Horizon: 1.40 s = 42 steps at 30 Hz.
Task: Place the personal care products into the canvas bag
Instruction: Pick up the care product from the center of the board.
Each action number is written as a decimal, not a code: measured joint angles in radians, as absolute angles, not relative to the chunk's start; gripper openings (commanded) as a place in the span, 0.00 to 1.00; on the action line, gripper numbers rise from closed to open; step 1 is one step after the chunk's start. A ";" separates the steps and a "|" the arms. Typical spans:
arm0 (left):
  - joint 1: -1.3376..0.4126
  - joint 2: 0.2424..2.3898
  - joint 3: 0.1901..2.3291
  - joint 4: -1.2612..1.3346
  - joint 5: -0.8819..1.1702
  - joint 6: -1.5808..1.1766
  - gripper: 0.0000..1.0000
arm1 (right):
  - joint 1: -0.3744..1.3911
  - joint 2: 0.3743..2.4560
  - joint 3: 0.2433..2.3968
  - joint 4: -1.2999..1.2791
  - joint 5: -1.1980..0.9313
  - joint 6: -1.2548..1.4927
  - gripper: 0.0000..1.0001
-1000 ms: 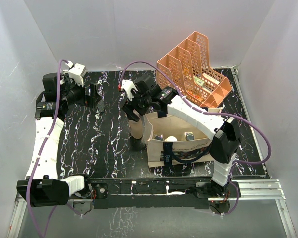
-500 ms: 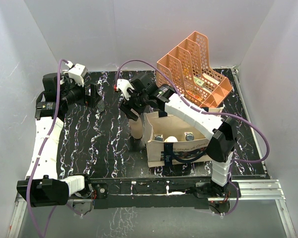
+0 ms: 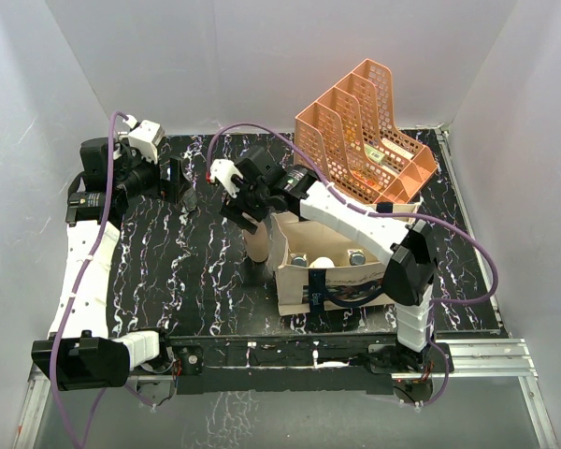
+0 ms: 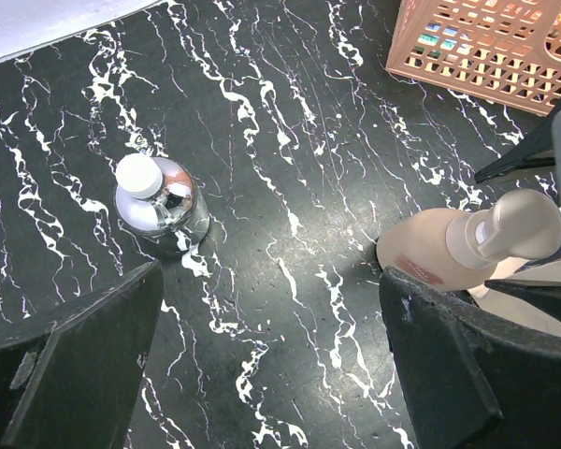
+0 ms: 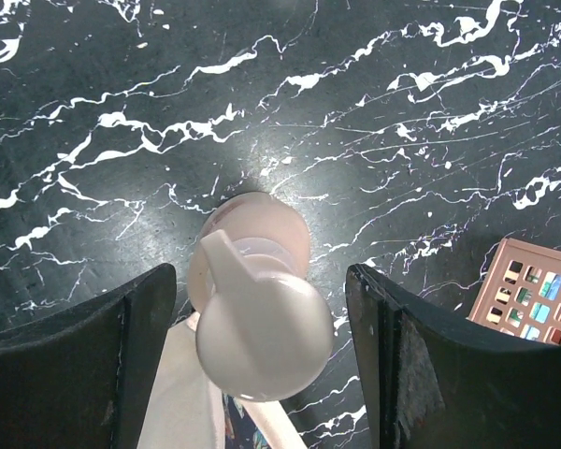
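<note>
Five bottles: three bottles [image 3: 323,262] in the one canvas bag [image 3: 294,285], one tan bottle [image 4: 425,254] and one silver bottle [image 4: 159,201] on the counter [image 3: 196,271]; one peach organizer [image 3: 355,140].

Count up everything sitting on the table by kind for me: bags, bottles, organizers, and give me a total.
Canvas bag: 1
Bottles showing inside it: 3
Bottles outside it: 2, silver bottle and tan bottle
Peach organizer: 1
Total: 7
</note>
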<state>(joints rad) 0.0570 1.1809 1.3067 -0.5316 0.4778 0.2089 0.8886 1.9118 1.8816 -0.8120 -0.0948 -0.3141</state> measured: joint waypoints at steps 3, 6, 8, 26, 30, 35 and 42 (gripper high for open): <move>0.057 1.181 1.307 -0.532 0.472 0.209 0.97 | 0.887 1.923 1.882 -0.812 -0.085 -0.316 0.74; 0.057 1.181 1.307 -0.532 0.468 0.210 0.97 | 0.883 1.926 1.882 -0.813 -0.087 -0.316 0.70; 0.057 1.181 1.307 -0.532 0.466 0.210 0.97 | 0.880 1.926 1.882 -0.815 -0.097 -0.315 0.69; 0.057 1.180 1.307 -0.532 0.460 0.214 0.97 | 0.862 1.930 1.882 -0.862 -0.142 -0.311 0.61; 0.057 1.180 1.307 -0.532 0.460 0.216 0.97 | 0.861 1.934 1.882 -0.862 -0.143 -0.310 0.51; 0.057 1.180 1.307 -0.532 0.461 0.217 0.97 | 0.855 1.934 1.882 -0.858 -0.142 -0.306 0.18; 0.057 1.180 1.306 -0.532 0.461 0.217 0.97 | 0.855 1.934 1.882 -0.852 -0.145 -0.305 0.08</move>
<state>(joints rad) 0.0570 1.1797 1.3064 -0.5316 0.4610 0.2169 0.8551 1.9335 1.8816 -0.8524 -0.1448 -0.3054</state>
